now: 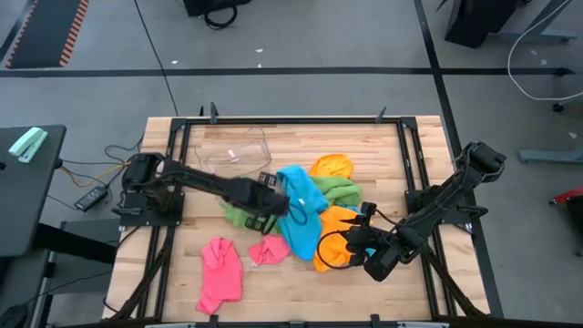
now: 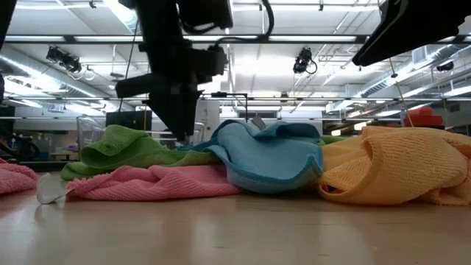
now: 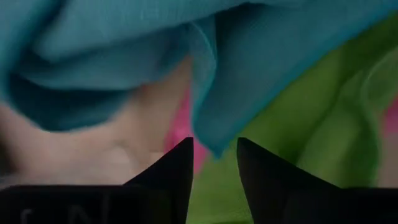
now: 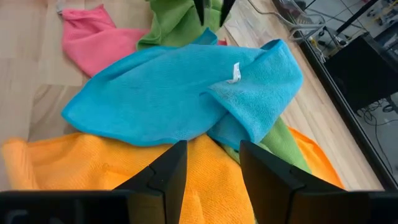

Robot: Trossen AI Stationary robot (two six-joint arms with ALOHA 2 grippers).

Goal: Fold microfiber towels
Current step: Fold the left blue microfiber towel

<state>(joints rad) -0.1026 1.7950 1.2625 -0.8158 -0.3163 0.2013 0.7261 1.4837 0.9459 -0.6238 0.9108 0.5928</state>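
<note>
**Towels heaped, none folded**

Folding had barely begun, as far as I could judge: every towel on the worktop [image 1: 410,150] lay crumpled, and not one showed a clean square. A blue towel [image 1: 299,219] sprawled across the middle of the heap, draped partly over a green towel [image 1: 335,189] and an orange towel [image 1: 333,239]. A second orange towel [image 1: 331,167] sat bunched at the far side of the pile. Nearer the front edge lay a pink towel [image 1: 220,274], long and rumpled, with a smaller pink towel [image 1: 268,250] just beside the blue one. A clear tub [image 1: 235,148] stood behind the heap, apart from it.

The left claw [image 1: 284,206] hung over the blue towel's edge, its fingers [image 3: 168,174] a little apart with a blue fold just beyond the tips; I could not tell whether it pinched any cloth. The right claw [image 1: 358,239] hung high over the near orange towel, fingers [image 4: 168,171] apart and empty.

The cloths looked soft and limp, fine-looped, holding loose ridges where they had been dropped. The blue one carried a small white tag [image 4: 234,73] near a turned-over corner. All of them were left to sort, flatten and fold.
</note>
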